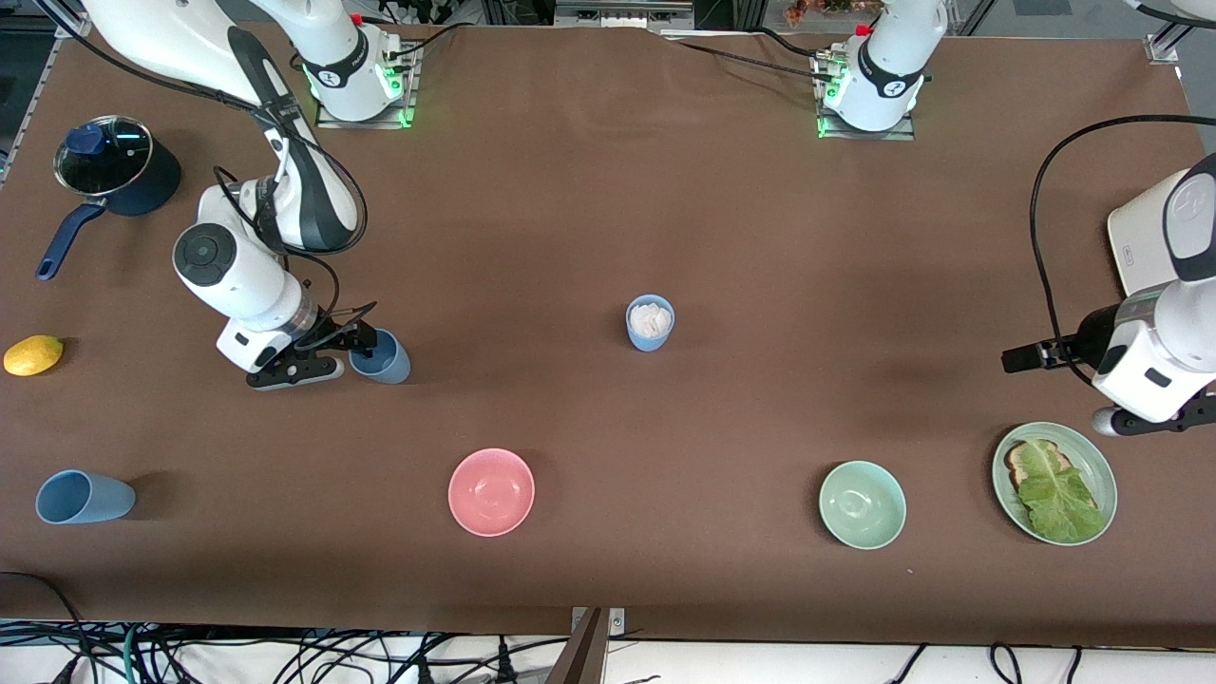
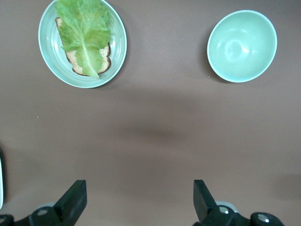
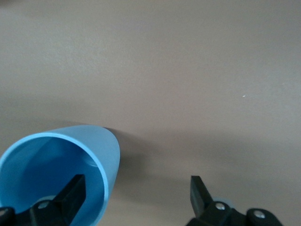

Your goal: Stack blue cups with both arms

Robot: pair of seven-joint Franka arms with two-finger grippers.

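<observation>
A blue cup sits on the table toward the right arm's end, upright with its mouth toward my right gripper. In the right wrist view the cup has one finger inside its mouth and the other outside; the right gripper is open around the cup's wall. A second blue cup stands upright mid-table with white pieces in it. A third blue cup stands upright nearer the front camera. My left gripper waits open and empty over bare table beside the plate.
A green plate with bread and lettuce and a pale green bowl lie toward the left arm's end. A pink bowl is nearer the front camera. A navy lidded pot and a lemon are at the right arm's end.
</observation>
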